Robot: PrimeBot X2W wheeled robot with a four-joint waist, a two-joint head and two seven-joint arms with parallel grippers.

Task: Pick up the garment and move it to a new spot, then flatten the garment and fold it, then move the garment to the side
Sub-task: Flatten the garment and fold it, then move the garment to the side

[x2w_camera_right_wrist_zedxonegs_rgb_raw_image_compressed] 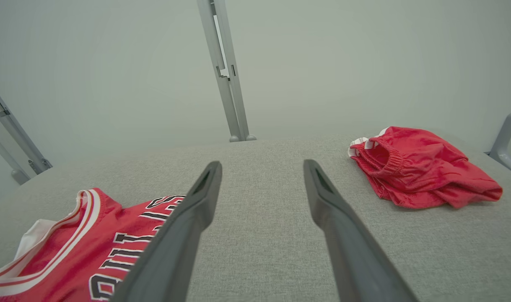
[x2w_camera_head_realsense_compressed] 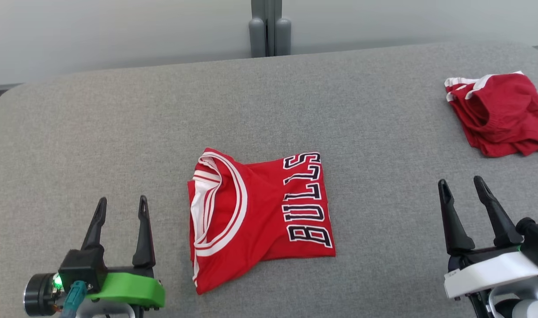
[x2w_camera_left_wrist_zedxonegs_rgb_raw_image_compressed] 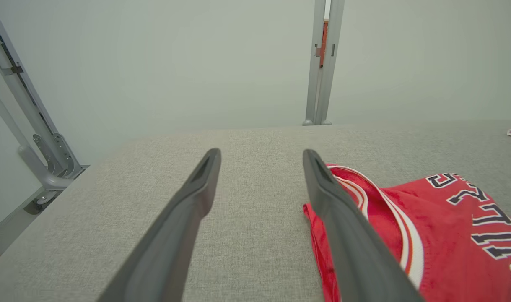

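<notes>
A red jersey with white trim and dark "BULLS" lettering, the garment point(x2w_camera_head_realsense_compressed: 260, 216), lies folded in the middle of the grey table point(x2w_camera_head_realsense_compressed: 118, 132). It also shows at the right of the left wrist view, garment point(x2w_camera_left_wrist_zedxonegs_rgb_raw_image_compressed: 439, 235), and at the lower left of the right wrist view, garment point(x2w_camera_right_wrist_zedxonegs_rgb_raw_image_compressed: 62, 247). My left gripper point(x2w_camera_head_realsense_compressed: 120, 210) stands open to the jersey's left with nothing between its fingers point(x2w_camera_left_wrist_zedxonegs_rgb_raw_image_compressed: 188, 218). Well to the jersey's right, my right gripper point(x2w_camera_head_realsense_compressed: 463, 184) is open and empty too, with its fingers point(x2w_camera_right_wrist_zedxonegs_rgb_raw_image_compressed: 184, 226) above bare cloth.
Red shorts point(x2w_camera_head_realsense_compressed: 498, 112) with white trim lie bunched at the table's far right, shorts point(x2w_camera_right_wrist_zedxonegs_rgb_raw_image_compressed: 418, 167). A grey post point(x2w_camera_head_realsense_compressed: 269, 28) stands behind the far edge. Metal frame legs point(x2w_camera_left_wrist_zedxonegs_rgb_raw_image_compressed: 33, 134) show off the table's left corner.
</notes>
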